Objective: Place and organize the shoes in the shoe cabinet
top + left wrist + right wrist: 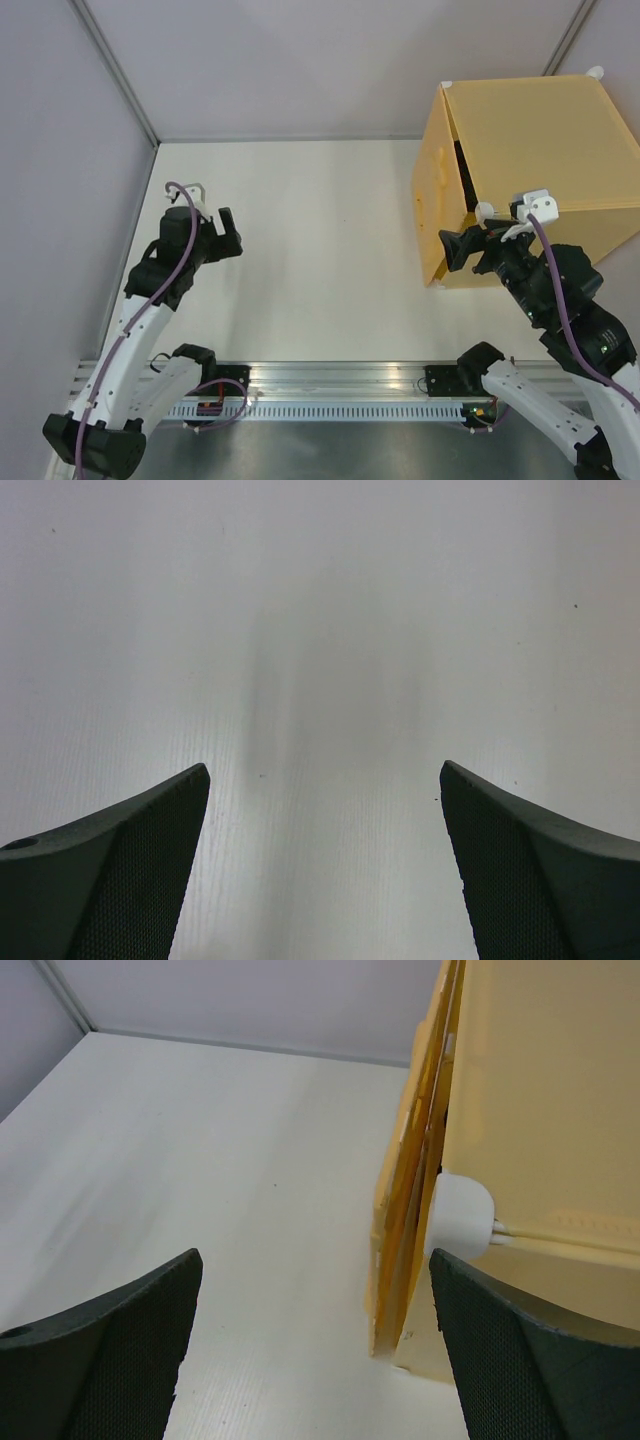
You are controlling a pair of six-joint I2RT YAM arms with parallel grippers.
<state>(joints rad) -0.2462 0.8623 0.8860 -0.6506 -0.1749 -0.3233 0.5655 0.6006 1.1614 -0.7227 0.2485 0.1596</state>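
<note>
**Both grippers wide open, cabinet at the table's right**

The shoe cabinet (pixel 540 140), a yellow-orange cube with white corner connectors (pixel 461 1213), stands at the far right of the white table (pixel 320 230). Its door (pixel 433 200) faces the middle of the table. The door is nearly shut, with only a dark slit showing along its upper edge (what lies inside cannot be made out).

The right gripper (pixel 455 250) hovers just beside the door's upper near corner. Its jaws are spread wide and hold nothing. From the right wrist, one finger (pixel 520 1340) sits below the white connector, while the door's edge rises between the two fingers.

The left gripper (pixel 230 235) hangs well apart from the cabinet, over the left side of the table. Its jaws are also spread wide and empty, and the left wrist view shows only bare tabletop between them.

Both arms rise from an aluminium rail (pixel 330 378) at the near edge.
</note>
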